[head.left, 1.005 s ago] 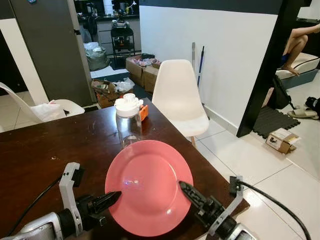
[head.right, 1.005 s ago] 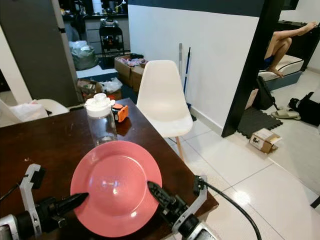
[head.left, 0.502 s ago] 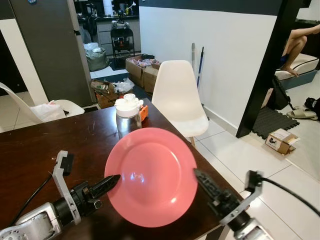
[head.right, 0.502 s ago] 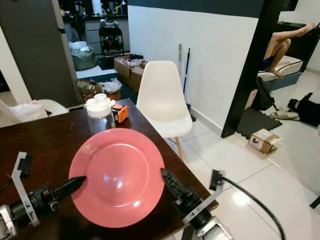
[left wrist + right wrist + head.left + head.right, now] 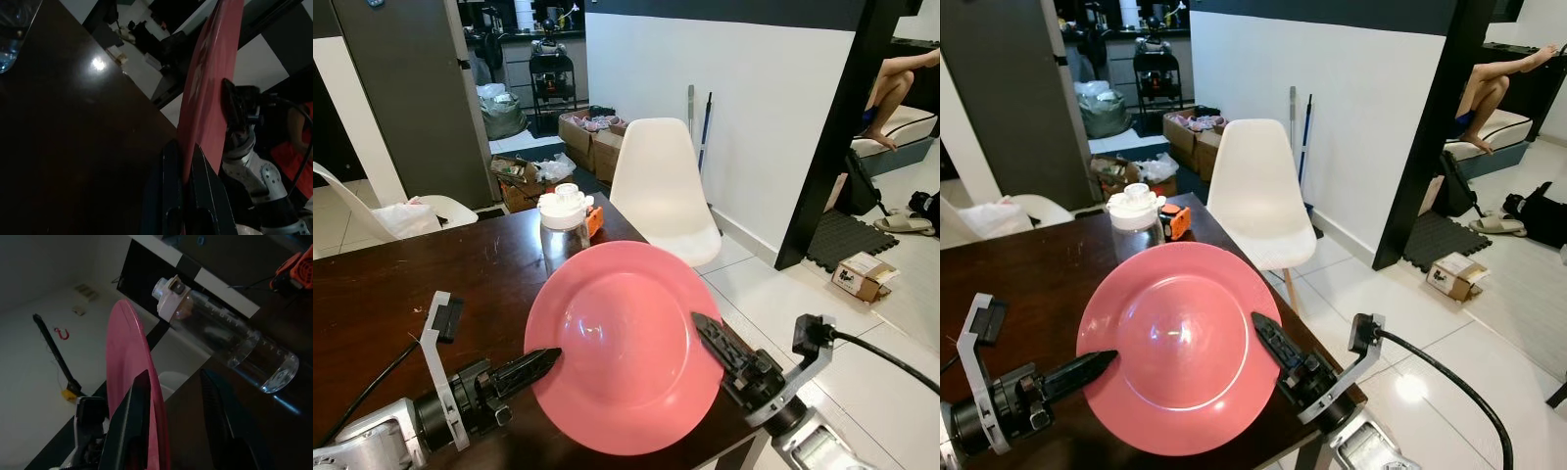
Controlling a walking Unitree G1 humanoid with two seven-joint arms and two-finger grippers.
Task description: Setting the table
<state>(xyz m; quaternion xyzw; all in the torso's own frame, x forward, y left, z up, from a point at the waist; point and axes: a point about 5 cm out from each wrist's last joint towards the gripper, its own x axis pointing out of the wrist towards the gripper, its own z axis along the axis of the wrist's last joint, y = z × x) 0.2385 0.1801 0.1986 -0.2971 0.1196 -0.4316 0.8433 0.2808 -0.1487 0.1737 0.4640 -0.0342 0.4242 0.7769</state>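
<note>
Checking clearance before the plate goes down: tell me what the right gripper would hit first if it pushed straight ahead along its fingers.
The right gripper already has the pink plate's edge between its open fingers. Past it, most likely the clear water bottle standing on the dark table, though depth is uncertain.

1. Dark wood table (image 5: 382, 284) stood on a white tiled floor (image 5: 862, 333).
2. White chair (image 5: 661, 186) sat at the table's far corner, before a white wall (image 5: 754, 108).
3. Black pillar (image 5: 837, 127) stood further right.
4. Cardboard boxes (image 5: 592, 137) cluttered the back.
</note>
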